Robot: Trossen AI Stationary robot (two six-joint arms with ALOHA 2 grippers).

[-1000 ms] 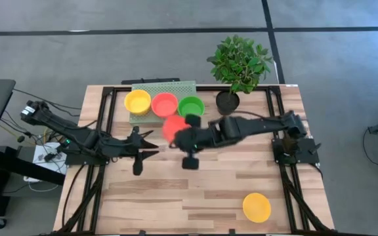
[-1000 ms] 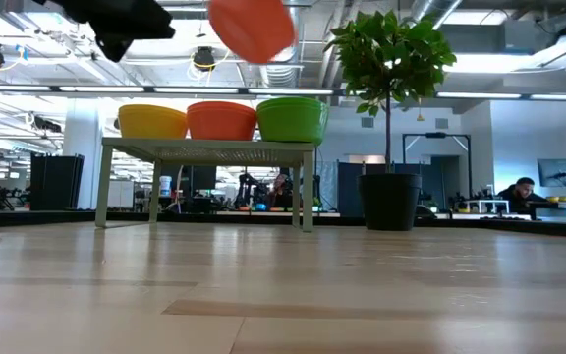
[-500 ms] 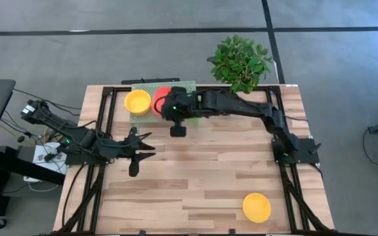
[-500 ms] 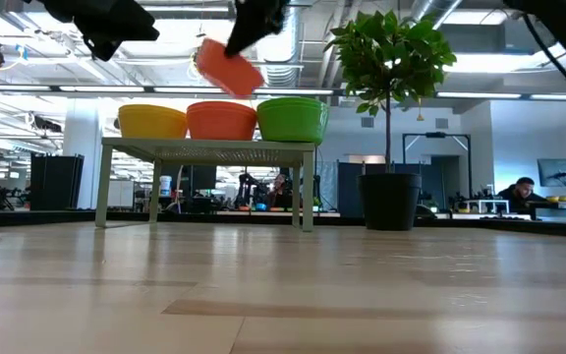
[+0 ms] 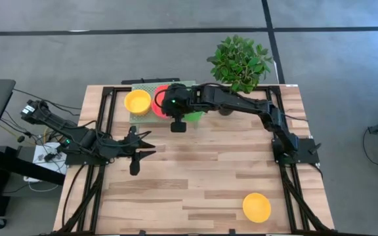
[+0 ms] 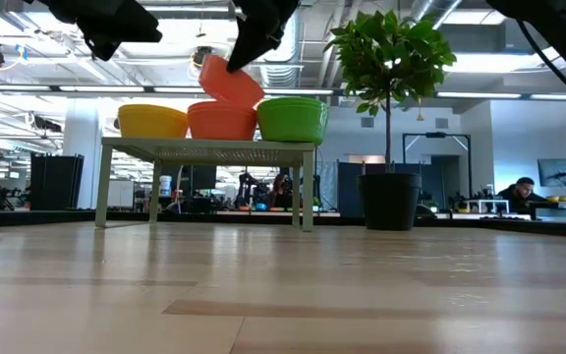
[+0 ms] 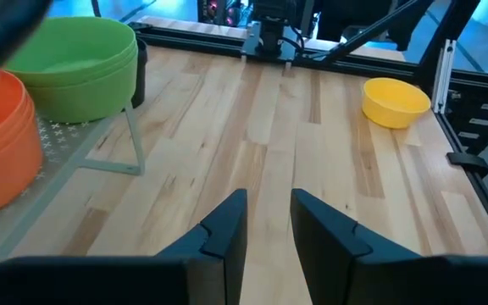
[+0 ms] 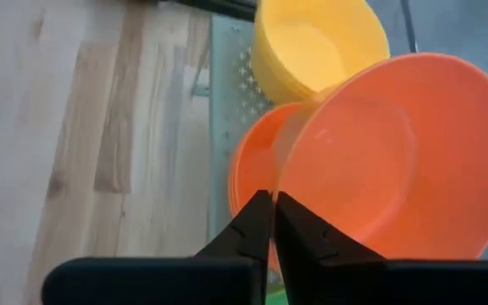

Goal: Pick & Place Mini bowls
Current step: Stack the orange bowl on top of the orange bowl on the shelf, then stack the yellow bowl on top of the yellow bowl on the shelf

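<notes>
On the pale green rack [image 5: 176,86] at the table's far side stand three stacks of mini bowls: yellow [image 5: 137,101], red [image 5: 160,99] and green [image 5: 193,117], the green one mostly under my right arm. My right gripper [image 5: 173,109] is over the red stack, shut on an orange-red bowl [image 6: 229,81] that tilts just above that stack [image 6: 221,120]. A single yellow bowl [image 5: 256,206] sits on its base near the table's near right corner. My left gripper [image 5: 147,145] hovers open over the table's left middle, holding nothing. My right gripper [image 8: 271,222] pinches the orange-red bowl's rim [image 8: 288,182] between its two fingers, coming from above and slanting down. The bowl is tilted, its hollow [image 8: 379,152] facing the wrist camera. Its low side is at the top of the red stack [image 8: 252,174]; whether they touch, I cannot tell.
A black plant pot with a leafy plant [image 5: 239,62] stands at the far edge, right of the rack. Black rails run along the table's left [image 5: 104,131] and right [image 5: 277,131] sides. Bare wood [image 5: 202,177] lies between the rack and the lone yellow bowl.
My right gripper has carried the orange-red bowl from above the table's middle toward the far left, to the rack, and lowered it onto the top of the red stack. The bowl is still on a slant.
</notes>
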